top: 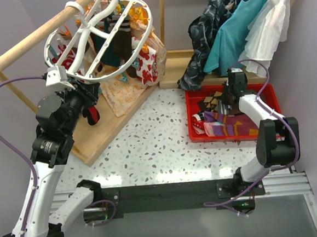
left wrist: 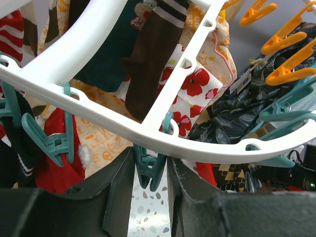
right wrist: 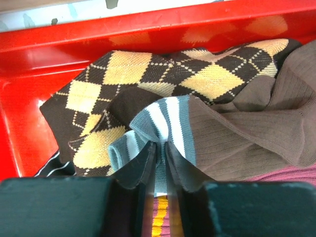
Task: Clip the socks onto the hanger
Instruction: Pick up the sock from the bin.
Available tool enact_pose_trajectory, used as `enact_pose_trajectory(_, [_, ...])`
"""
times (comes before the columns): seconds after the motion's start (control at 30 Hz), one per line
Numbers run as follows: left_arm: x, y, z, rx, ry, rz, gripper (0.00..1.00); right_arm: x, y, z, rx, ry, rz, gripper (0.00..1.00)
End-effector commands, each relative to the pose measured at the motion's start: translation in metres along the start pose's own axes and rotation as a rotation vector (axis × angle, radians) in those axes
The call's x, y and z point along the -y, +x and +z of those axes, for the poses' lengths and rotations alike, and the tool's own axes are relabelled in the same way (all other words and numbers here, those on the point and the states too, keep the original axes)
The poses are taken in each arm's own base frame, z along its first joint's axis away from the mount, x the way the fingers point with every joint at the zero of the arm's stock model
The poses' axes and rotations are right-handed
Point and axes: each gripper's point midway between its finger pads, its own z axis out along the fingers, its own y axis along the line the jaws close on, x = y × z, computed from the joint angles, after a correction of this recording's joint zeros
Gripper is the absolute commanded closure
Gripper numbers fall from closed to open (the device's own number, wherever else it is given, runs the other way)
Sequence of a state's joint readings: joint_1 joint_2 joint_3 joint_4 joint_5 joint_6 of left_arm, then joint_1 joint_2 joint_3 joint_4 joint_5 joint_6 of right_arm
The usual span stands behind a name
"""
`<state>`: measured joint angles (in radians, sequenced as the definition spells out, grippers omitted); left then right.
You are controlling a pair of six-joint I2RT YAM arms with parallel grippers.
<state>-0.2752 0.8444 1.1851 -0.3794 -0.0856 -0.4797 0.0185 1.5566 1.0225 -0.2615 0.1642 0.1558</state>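
Note:
The white oval hanger (top: 142,42) hangs tilted at the back left, with several socks clipped under it. In the left wrist view its rim (left wrist: 113,121) crosses above my left gripper (left wrist: 150,170), whose jaws press both sides of a teal clip (left wrist: 149,165) hanging from the rim. My left gripper (top: 82,87) sits under the hanger's near edge. My right gripper (right wrist: 158,148) is shut on the grey-white striped cuff (right wrist: 170,118) of a brown sock (right wrist: 247,128), beside a brown-yellow argyle sock (right wrist: 113,84). In the top view my right gripper (top: 229,99) is low in the red bin (top: 269,90).
A wooden rail (top: 31,40) carries the hanger over a wooden base board (top: 102,134). Floral cloth pieces (top: 143,65) hang behind it. A dark garment (top: 204,32), a teal dress (top: 234,33) and a white dress (top: 267,30) hang above the bin. Orange clips (left wrist: 286,39) dangle at the right.

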Motion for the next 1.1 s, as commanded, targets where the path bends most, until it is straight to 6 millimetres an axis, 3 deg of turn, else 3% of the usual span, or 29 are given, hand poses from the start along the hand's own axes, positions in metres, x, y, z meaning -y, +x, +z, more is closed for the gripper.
enact_pose_trajectory(0.0, [0.0, 0.008, -0.001, -0.044, 0.007, -0.001, 1.0, 0.001, -0.012, -0.008, 0.052, -0.005, 0.025, 0.92])
enact_pose_trajectory(0.07, [0.001, 0.009, -0.001, -0.044, 0.009, -0.003, 1.0, 0.001, -0.012, -0.009, 0.051, -0.008, 0.025, 1.0])
enact_pose_trajectory(0.17, [0.002, 0.009, -0.002, -0.047, 0.014, -0.003, 1.0, -0.001, -0.014, -0.014, 0.058, -0.022, 0.028, 1.0])
enact_pose_trajectory(0.37, [0.008, 0.003, -0.004, -0.035, 0.039, -0.007, 1.0, -0.022, -0.036, -0.054, 0.135, -0.161, 0.097, 1.0])
enact_pose_trajectory(0.5, [0.011, 0.002, -0.004, -0.03, 0.054, -0.01, 1.0, -0.047, -0.055, -0.087, 0.19, -0.32, 0.156, 1.0])
enact_pose_trajectory(0.77, [0.014, 0.002, -0.004, -0.023, 0.075, -0.027, 1.0, -0.125, -0.082, -0.17, 0.27, -0.683, 0.241, 1.0])
enact_pose_trajectory(0.8, [0.015, 0.002, -0.004, -0.021, 0.076, -0.033, 1.0, -0.148, -0.078, -0.188, 0.266, -0.747, 0.226, 1.0])
enact_pose_trajectory(0.87, [0.014, 0.003, -0.003, -0.021, 0.076, -0.036, 1.0, -0.171, -0.077, -0.207, 0.272, -0.813, 0.23, 1.0])
enact_pose_trajectory(0.9, [0.015, 0.002, -0.004, -0.017, 0.078, -0.04, 1.0, -0.192, -0.075, -0.223, 0.278, -0.87, 0.249, 1.0])
enact_pose_trajectory(1.07, [0.019, 0.005, -0.005, -0.022, 0.104, -0.053, 1.0, -0.253, -0.066, -0.269, 0.29, -1.046, 0.296, 1.0])
